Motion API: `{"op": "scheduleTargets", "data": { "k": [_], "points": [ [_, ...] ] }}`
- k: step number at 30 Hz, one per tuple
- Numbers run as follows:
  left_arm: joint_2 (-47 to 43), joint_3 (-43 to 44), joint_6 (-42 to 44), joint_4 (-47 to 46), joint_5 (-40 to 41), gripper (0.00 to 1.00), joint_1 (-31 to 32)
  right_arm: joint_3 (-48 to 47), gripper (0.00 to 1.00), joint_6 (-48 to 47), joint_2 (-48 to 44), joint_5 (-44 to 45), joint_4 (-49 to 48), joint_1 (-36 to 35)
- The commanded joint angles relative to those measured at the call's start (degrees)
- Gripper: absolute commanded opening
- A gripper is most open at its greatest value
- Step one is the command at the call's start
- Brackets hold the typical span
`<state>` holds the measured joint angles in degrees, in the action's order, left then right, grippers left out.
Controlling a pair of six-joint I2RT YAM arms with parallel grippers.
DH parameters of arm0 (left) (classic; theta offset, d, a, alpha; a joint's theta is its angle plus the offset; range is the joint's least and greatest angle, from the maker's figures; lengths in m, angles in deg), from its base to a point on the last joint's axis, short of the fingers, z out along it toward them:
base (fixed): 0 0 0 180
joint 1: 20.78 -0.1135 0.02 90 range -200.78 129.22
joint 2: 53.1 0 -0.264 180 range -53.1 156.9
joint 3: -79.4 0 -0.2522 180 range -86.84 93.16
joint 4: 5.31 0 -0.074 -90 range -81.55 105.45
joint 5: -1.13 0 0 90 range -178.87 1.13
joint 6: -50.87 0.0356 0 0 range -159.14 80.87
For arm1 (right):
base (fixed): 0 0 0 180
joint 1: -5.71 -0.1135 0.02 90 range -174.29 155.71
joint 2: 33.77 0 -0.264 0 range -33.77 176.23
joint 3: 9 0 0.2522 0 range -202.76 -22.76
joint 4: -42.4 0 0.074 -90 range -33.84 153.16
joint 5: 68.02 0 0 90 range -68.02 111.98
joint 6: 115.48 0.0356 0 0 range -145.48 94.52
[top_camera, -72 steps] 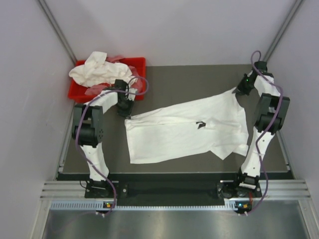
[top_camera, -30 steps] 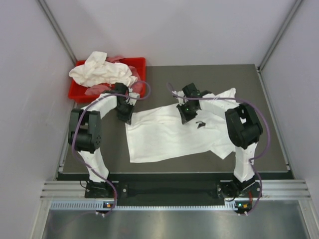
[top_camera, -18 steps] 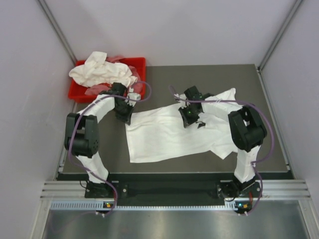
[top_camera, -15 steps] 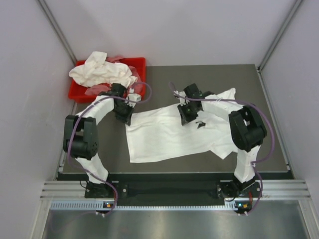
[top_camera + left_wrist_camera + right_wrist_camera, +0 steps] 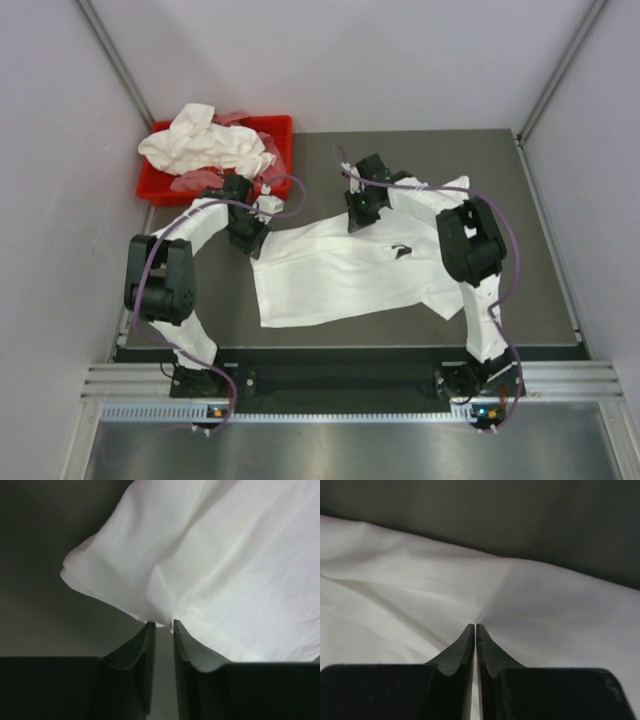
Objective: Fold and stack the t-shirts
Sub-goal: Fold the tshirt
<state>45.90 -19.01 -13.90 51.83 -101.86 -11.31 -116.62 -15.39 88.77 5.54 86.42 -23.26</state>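
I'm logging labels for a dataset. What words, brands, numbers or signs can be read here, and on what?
No text can be read in any view.
On the spread shirt: a small dark mark, too small to read.
On the red bin and the crumpled shirts: no lettering shows.

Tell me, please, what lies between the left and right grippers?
The far edge of the spread t-shirt runs from left gripper to right gripper, per the top view.

Both arms reach far, elbows bent; left tool (image 5: 162, 625) opens at the t-shirt's edge and right tool (image 5: 475, 626) closes on the t-shirt (image 5: 340, 270), its fingers nearly together.
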Motion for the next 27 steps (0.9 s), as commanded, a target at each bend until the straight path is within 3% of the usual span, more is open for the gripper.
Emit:
{"op": "scheduleTargets", "data": {
  "k": [1,6,10,15,18,27],
  "points": [
    [-0.3,1.2,1.6,-0.4,-0.4,0.33,-0.1,-1.6,0.00,-0.2,1.3,-2.0,3.0,-0.9],
    [-1.7,3.4,0.9,0.6,-2.8,0.48,-1.5,6.8,0.00,-3.3,-3.1,-7.1,2.4,-1.6],
    [-0.7,6.2,-2.4,1.1,-5.6,0.52,-3.6,10.9,0.00,-4.8,-5.5,-7.4,3.1,-1.7],
    [0.5,8.8,-8.8,-0.1,-5.6,0.43,-3.3,17.7,0.00,-4.7,-11.0,-4.8,0.6,-2.1],
    [1.1,9.5,-10.7,-0.9,-5.1,0.42,-1.8,20.3,0.00,-4.2,-14.0,-2.5,-1.5,-2.3],
    [5.3,10.1,-9.3,-1.6,-5.8,0.32,3.4,17.1,0.00,-3.1,-13.6,-1.2,-1.4,-2.3]
  ]
}}
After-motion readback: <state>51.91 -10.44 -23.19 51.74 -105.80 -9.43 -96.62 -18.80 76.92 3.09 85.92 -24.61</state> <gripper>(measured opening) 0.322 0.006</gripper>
